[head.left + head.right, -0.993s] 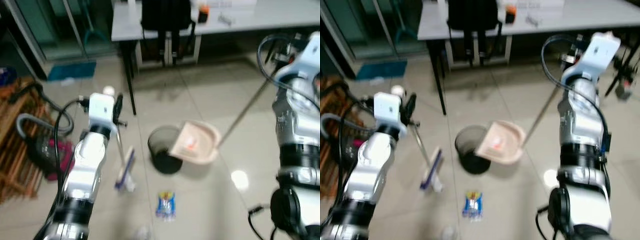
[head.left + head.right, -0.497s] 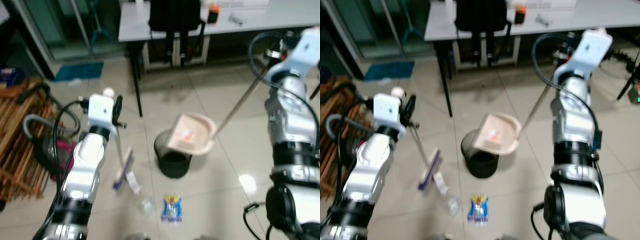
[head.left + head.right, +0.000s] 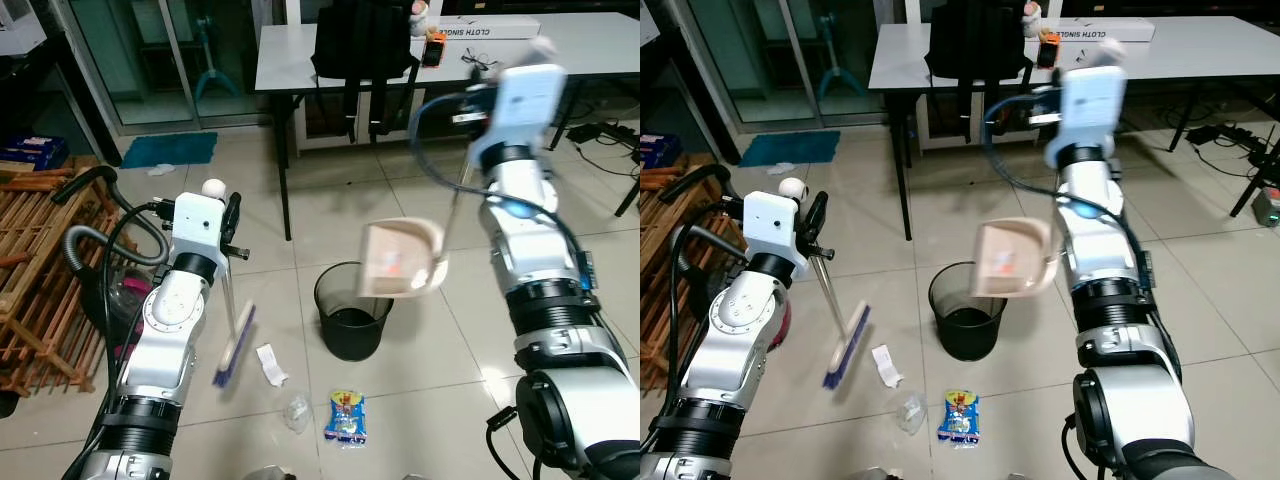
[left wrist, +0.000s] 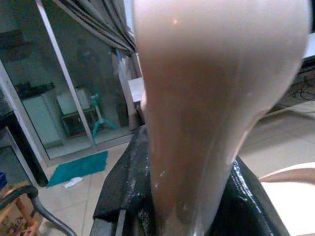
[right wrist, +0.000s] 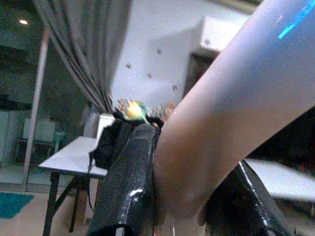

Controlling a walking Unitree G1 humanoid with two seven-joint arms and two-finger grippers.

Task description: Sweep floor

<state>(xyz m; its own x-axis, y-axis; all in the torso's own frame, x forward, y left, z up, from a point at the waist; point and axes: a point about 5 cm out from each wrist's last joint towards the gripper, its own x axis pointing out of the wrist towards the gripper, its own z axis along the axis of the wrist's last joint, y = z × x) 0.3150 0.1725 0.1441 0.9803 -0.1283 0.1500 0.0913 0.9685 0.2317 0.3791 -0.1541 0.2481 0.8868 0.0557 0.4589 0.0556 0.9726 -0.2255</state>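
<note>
Nearest the robot, at about 6 o'clock on the tiled floor (image 3: 470,340), lie the bits not yet swept: a blue-and-yellow snack packet (image 3: 345,417), a crumpled clear wrapper (image 3: 296,410) and a white paper scrap (image 3: 270,364). The packet's printing is too small to read.

At 9 o'clock the left gripper (image 3: 229,225) holds the broom (image 3: 234,345) by its thick pale grip, head hanging low beside the scrap. In the left wrist view both black fingers (image 4: 123,187) press against a pale handle, so the jaws are closed about it. The broom is likely parked there, ready to gather the scraps once the dustpan is emptied.

At the centre stands the black waste bin (image 3: 352,322). Just above it the beige dustpan (image 3: 400,260) is tipped steeply, mouth facing the bin, with something orange-red against its inner face; the tilt looks meant to slide the contents into the bin. Its long handle runs up toward 1 o'clock to the right gripper (image 5: 182,196), whose fingers (image 5: 133,177) clamp the rounded grip.

At 9 to 10 o'clock sit a wooden rack (image 3: 40,290) and a vacuum cleaner's hose (image 3: 85,245). Farthest, at 12 o'clock, a grey table (image 3: 300,60) carries a black backpack (image 3: 365,40) and a white box (image 3: 490,30) printed "CLOTH SINGLE"; a teal mat (image 3: 170,150) lies at 11 o'clock.
</note>
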